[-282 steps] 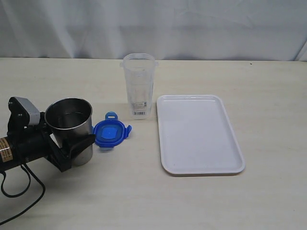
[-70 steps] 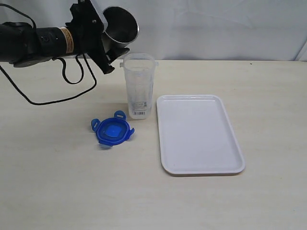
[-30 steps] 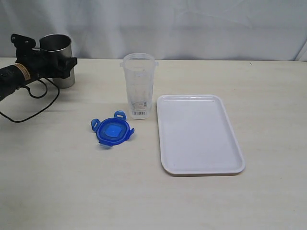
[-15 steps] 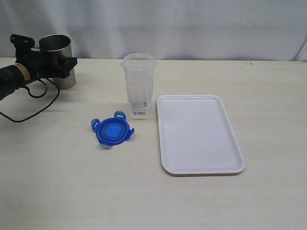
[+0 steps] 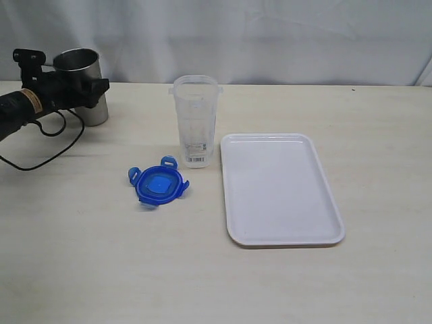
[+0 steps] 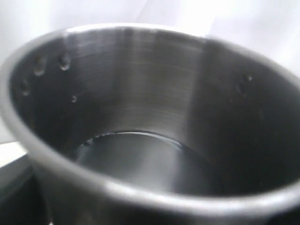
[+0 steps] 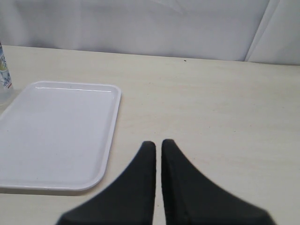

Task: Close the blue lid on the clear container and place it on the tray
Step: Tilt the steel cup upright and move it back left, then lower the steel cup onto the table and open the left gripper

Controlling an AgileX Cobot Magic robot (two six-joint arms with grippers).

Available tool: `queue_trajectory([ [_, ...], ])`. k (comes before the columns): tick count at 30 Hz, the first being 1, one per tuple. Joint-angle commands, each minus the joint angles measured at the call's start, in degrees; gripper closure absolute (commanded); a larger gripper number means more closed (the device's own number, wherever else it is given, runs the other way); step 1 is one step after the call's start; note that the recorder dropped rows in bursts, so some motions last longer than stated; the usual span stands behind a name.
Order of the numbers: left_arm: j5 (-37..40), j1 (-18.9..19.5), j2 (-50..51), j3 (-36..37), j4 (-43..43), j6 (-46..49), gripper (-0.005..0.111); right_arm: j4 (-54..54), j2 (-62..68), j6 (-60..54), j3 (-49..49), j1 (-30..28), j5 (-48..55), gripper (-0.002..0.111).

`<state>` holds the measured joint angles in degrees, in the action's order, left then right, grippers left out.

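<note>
The clear container [image 5: 196, 121] stands upright and open-topped near the middle of the table. The blue lid [image 5: 157, 185] lies flat on the table in front of it and to its left, apart from it. The white tray [image 5: 280, 189] lies to the container's right with nothing on it. My left gripper [image 5: 79, 91] is at the far back left, its jaws around a steel cup [image 5: 82, 104] that stands on the table; that cup [image 6: 140, 117] fills the left wrist view. My right gripper [image 7: 158, 143] is shut and empty, over bare table beside the tray [image 7: 56, 131].
A black cable [image 5: 47, 145] hangs in loops from the left arm. A white curtain hangs behind the table's back edge. An edge of the container [image 7: 3, 70] shows in the right wrist view.
The left gripper and the steel cup have shifted very slightly left over the last second. Lid, container and tray have not moved.
</note>
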<state>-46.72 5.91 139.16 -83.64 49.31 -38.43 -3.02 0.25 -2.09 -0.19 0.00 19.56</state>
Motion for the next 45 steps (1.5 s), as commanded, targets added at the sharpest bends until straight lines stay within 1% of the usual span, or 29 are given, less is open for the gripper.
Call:
queue_trajectory([
  [1,-1.1,0.0,-0.7,-0.5,-0.3,-0.8,0.023,-0.4,-0.2,0.0,0.2,-0.4,0.1,0.104],
  [5,-0.2,0.0,-0.7,-0.5,-0.2,-0.8,0.023,-0.4,-0.2,0.0,0.2,-0.4,0.1,0.104],
  [9,-0.2,0.1,-0.7,-0.5,2.5,-0.7,0.023,-0.4,-0.2,0.0,0.2,-0.4,0.1,0.104],
  [14,-0.2,0.1,-0.7,-0.5,2.6,-0.7,0.022,-0.4,-0.2,0.0,0.2,-0.4,0.1,0.104],
  [20,-0.2,0.1,-0.7,-0.5,2.6,-0.7,0.002,-0.4,-0.2,0.0,0.2,-0.4,0.1,0.104],
  [23,-0.2,0.4,-0.7,-0.5,3.1,-0.7,0.002,-0.4,-0.2,0.0,0.2,-0.4,0.1,0.104],
  [26,-0.3,1.0,-1.3,-0.5,8.4,-0.8,0.002,-0.4,-0.2,0.0,0.2,-0.4,0.1,0.104],
  [28,-1.4,1.7,-1.5,-0.5,9.2,-0.9,0.002,-0.4,-0.2,0.0,0.2,-0.4,0.1,0.104],
  [31,-5.5,3.7,-1.6,-0.5,10.5,-3.4,0.002,-0.4,-0.2,0.0,0.2,-0.4,0.1,0.104],
  [34,-9.0,5.4,-1.6,0.2,12.4,-3.8,0.002,-0.4,-0.2,0.0,0.2,-0.4,0.1,0.104],
  [37,-10.0,6.7,-1.6,1.6,12.6,-3.8,0.002,-0.4,-0.2,0.0,0.2,-0.4,0.1,0.104],
  [39,-10.4,7.3,-1.6,2.5,12.6,-3.8,0.002,-0.4,-0.2,0.0,0.2,-0.4,0.1,0.104],
  [45,-15.9,8.3,-1.6,5.3,13.3,-3.4,0.002,-0.4,-0.2,0.0,0.2,-0.4,0.1,0.104],
])
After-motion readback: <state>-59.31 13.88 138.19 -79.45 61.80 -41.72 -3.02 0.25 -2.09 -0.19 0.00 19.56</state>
